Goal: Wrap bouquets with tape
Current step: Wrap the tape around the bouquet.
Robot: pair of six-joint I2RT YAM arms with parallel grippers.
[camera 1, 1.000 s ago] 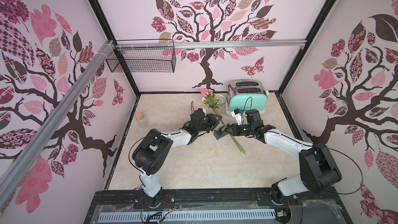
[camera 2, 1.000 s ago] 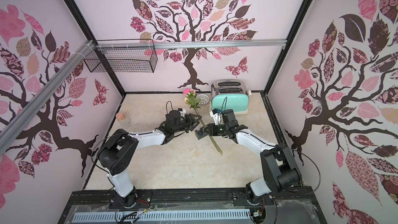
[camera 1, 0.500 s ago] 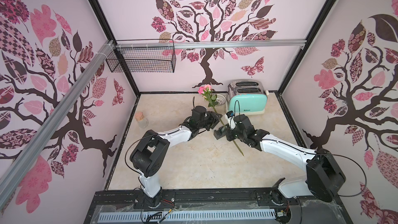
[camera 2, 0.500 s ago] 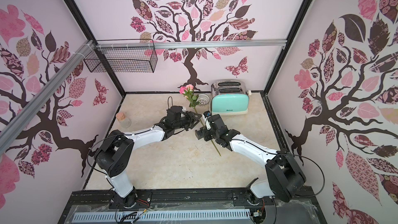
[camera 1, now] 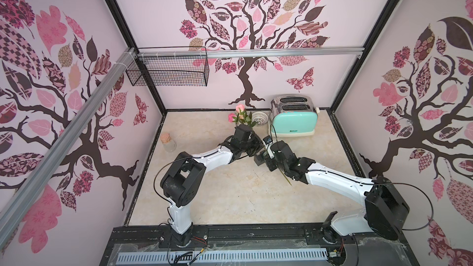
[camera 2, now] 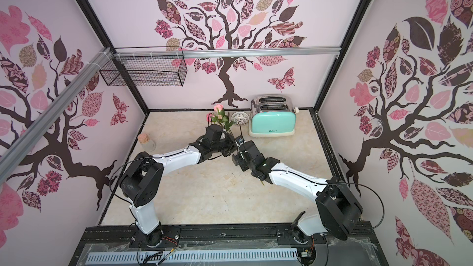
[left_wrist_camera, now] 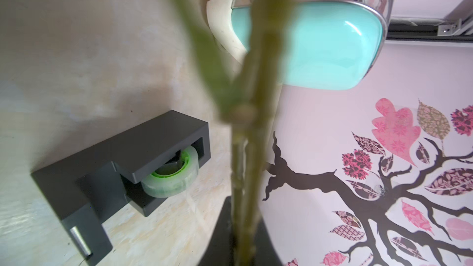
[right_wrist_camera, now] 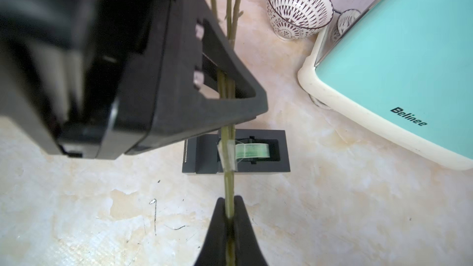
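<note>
The bouquet (camera 1: 239, 115) of pink roses is held tilted over the table, blooms toward the back wall. My left gripper (camera 1: 256, 147) is shut on the stems (right_wrist_camera: 226, 85). Lower on the same stems (right_wrist_camera: 229, 190), my right gripper (right_wrist_camera: 229, 217) is also shut. Between the two grips, a clear strip from the tape (right_wrist_camera: 252, 150) lies across the stems (right_wrist_camera: 227, 157). The tape's black dispenser (camera 1: 260, 160) stands on the table just beneath. In the left wrist view the stems (left_wrist_camera: 245, 149) are blurred, with the dispenser (left_wrist_camera: 122, 175) beside them.
A mint toaster (camera 1: 294, 121) and a small patterned bowl (camera 1: 259, 118) stand at the back, close behind the bouquet. Near the left wall is a cork-stoppered glass jar (camera 1: 169, 143). A wire basket (camera 1: 169, 72) hangs on the back wall.
My left gripper has closed on the stems. The right gripper has turned in place, still holding the stems, over the dispenser.
</note>
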